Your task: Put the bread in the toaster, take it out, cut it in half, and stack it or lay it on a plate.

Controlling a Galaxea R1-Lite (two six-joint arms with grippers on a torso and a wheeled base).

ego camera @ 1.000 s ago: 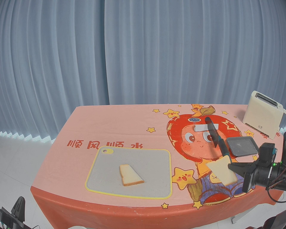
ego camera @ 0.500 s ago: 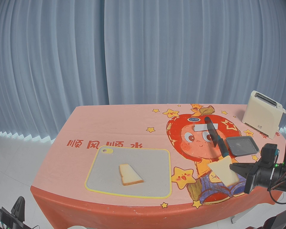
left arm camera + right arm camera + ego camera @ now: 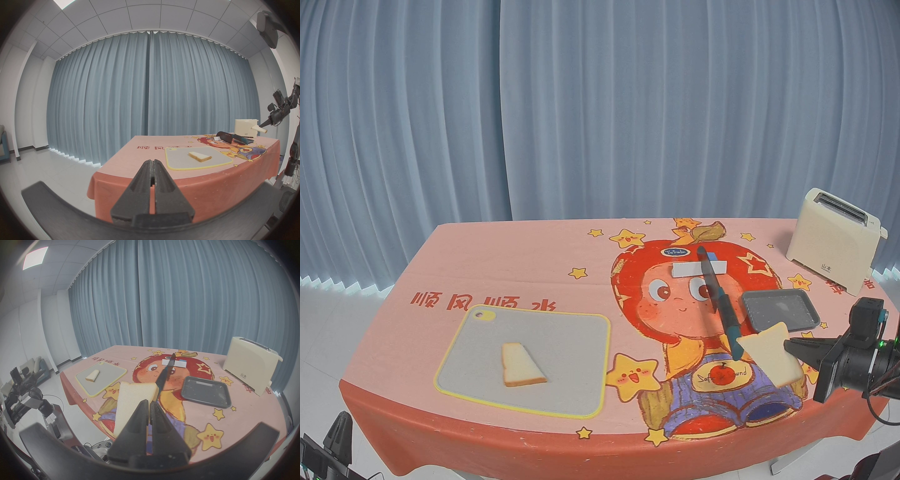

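My right gripper point(image 3: 795, 347) is shut on a half slice of bread point(image 3: 776, 362), held above the table's near right part, just in front of the dark grey plate point(image 3: 780, 309). In the right wrist view the slice point(image 3: 134, 401) stands on edge between the shut fingers of the gripper point(image 3: 149, 408), with the plate point(image 3: 206, 391) beyond. The other half slice point(image 3: 520, 365) lies on the grey cutting board point(image 3: 562, 337). The cream toaster point(image 3: 834, 240) stands at the far right. My left gripper point(image 3: 153, 162) is shut on nothing, low and off the table's left side.
A black knife with a teal handle point(image 3: 719, 294) lies left of the plate, its blade resting on a white strip point(image 3: 681, 270). The printed pink tablecloth point(image 3: 506, 262) covers the table. Blue curtains hang behind.
The head camera has moved, so everything on the table sits further left in the picture. My right gripper with the bread now stands nearer the plate. The left gripper has moved too.
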